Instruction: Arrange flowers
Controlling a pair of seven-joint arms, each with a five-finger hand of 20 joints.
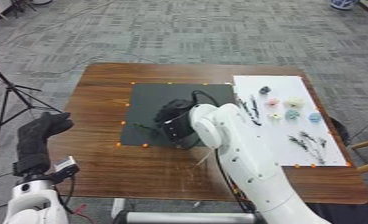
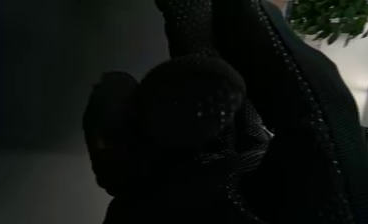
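Note:
In the head view, my right hand [image 1: 174,110] is low over the middle of the dark mat [image 1: 149,95]. Just left of it, a thin green sprig [image 1: 145,127] lies on the mat. My left hand [image 1: 47,126] is off the table's left edge, nearly closed. On the white sheet [image 1: 251,82] at the right are a pink flower [image 1: 272,101], a cream flower [image 1: 294,101], a yellow flower [image 1: 275,115], a blue flower [image 1: 315,118] and dark sprigs [image 1: 310,145]. The right wrist view has my right hand [image 2: 194,110] in deep shadow; whether it holds anything cannot be made out.
Small orange markers edge the mat and the sheet on the brown table [image 1: 105,100]. My right forearm crosses the near table edge and lies over the gap between mat and sheet. A black tripod [image 1: 10,89] stands on the floor at the left.

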